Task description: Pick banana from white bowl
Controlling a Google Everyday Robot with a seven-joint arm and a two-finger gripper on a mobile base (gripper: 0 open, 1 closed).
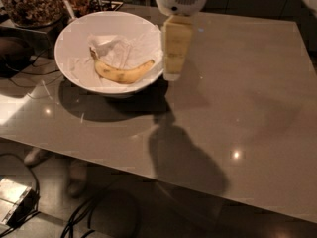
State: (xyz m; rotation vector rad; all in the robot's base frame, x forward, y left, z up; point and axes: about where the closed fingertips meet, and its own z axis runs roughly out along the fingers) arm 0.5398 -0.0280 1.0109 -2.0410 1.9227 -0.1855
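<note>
The banana, yellow with brown specks and a dark stem at its left end, lies on crumpled white paper inside the white bowl at the table's back left. My gripper hangs from the white arm housing at the top middle, its pale yellowish fingers pointing down just beside the bowl's right rim. It is to the right of the banana and apart from it. Nothing shows in the gripper.
A dark glass jar of brown bits stands behind the bowl at the far left, with utensils and clutter next to it. The glossy grey table spreads right and forward. Cables and a small box lie on the floor below the front edge.
</note>
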